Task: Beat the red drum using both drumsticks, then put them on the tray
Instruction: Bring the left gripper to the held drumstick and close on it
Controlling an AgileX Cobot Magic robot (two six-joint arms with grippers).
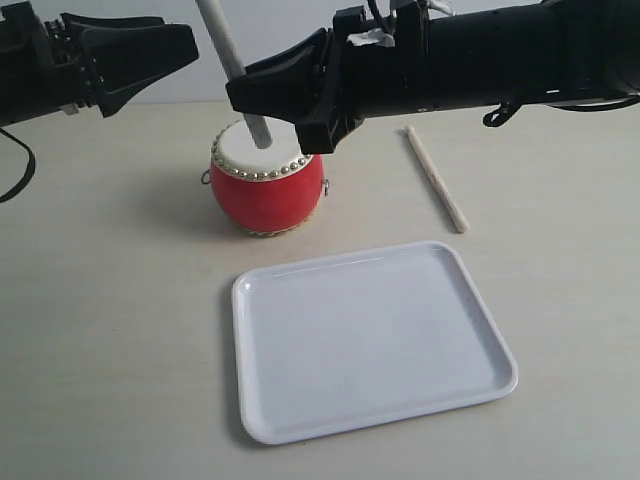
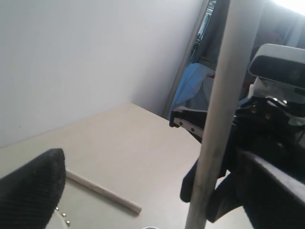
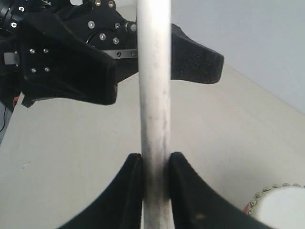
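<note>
I've got my right end effector (image 3: 156, 176) clamped on an upright drumstick (image 1: 228, 50), tip clear of the red drum (image 1: 268, 190), left end effector (image 1: 175, 42) open and empty, tray (image 1: 370, 340) just nearer.

Pale tabletop (image 1: 100, 350), white wall (image 2: 71, 57), blue cloth (image 2: 193, 83) beyond

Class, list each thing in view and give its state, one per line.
Red drum: upright on the table.
Held drumstick: steep, clamped in right gripper, tip in the air.
Other drumstick: lying flat on the table.
Tray: empty.
Left gripper: open, holding nothing.
</note>
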